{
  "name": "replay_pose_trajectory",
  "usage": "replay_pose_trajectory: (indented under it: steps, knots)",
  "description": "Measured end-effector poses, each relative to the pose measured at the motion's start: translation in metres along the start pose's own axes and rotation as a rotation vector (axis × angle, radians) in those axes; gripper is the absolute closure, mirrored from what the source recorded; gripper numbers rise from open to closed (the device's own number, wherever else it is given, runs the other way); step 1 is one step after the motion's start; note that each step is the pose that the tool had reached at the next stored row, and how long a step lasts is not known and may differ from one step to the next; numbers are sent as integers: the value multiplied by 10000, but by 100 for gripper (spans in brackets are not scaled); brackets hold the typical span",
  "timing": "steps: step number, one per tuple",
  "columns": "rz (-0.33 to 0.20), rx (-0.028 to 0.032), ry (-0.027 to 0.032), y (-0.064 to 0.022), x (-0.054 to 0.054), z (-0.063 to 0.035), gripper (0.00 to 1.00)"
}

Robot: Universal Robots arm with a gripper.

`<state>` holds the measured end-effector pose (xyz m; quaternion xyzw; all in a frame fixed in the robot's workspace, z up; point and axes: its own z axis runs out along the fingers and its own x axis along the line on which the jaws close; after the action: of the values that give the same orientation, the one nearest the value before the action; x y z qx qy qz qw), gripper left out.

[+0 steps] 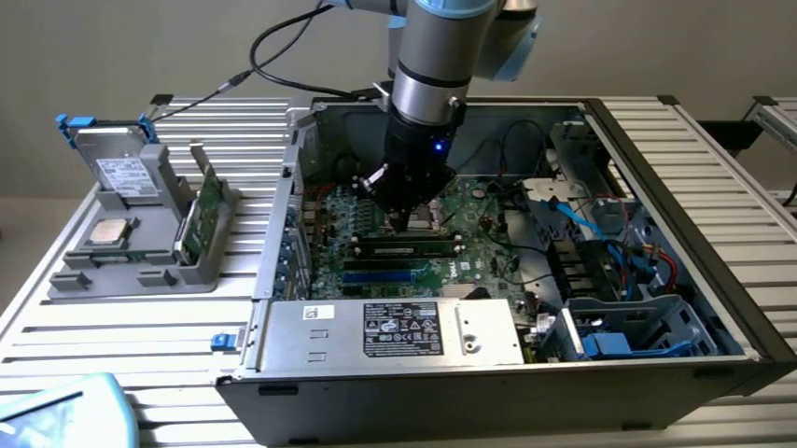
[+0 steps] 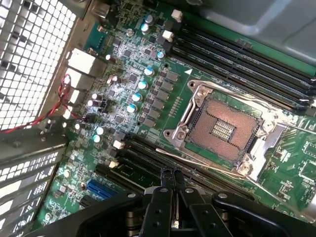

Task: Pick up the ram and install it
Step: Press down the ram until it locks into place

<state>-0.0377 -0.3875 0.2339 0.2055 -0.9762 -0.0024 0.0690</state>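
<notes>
Open PC case (image 1: 697, 308) on slatted metal bench (image 1: 125, 327). Gripper (image 2: 173, 178) over motherboard (image 2: 148, 84), fingers together, nothing held. Ram (image 1: 405, 247) seated in slot just below fingertips. Empty CPU socket (image 2: 224, 131) adjacent.

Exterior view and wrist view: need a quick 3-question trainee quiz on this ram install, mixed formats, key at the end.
1. True or false: the CPU socket on the motherboard holds a processor.
2. In the exterior view, the end effector stands directly above: A) the ram lying in its slot; B) the power supply; C) the blue cables.
3. Fill in: the square silver processor lies on the grey tray, outside the case, at the exterior view's ____.

Key: 1 false, the socket is empty with its contact grid bare. 2 A. 3 left.
</notes>
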Motion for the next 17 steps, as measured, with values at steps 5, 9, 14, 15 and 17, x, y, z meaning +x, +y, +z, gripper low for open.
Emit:
replay_pose_trajectory:
  steps: [5, 9, 14, 15, 17]
  knots:
    - [734, -95, -33, 0, 0, 0, 89]
    - [1146, -135, -93, 0, 1, -14, 89]
    - [1378, -139, -162, 2, 10, -75, 89]
    - [1404, -143, -165, 2, 11, -88, 89]
    - [1413, -144, -167, -9, 14, -113, 89]
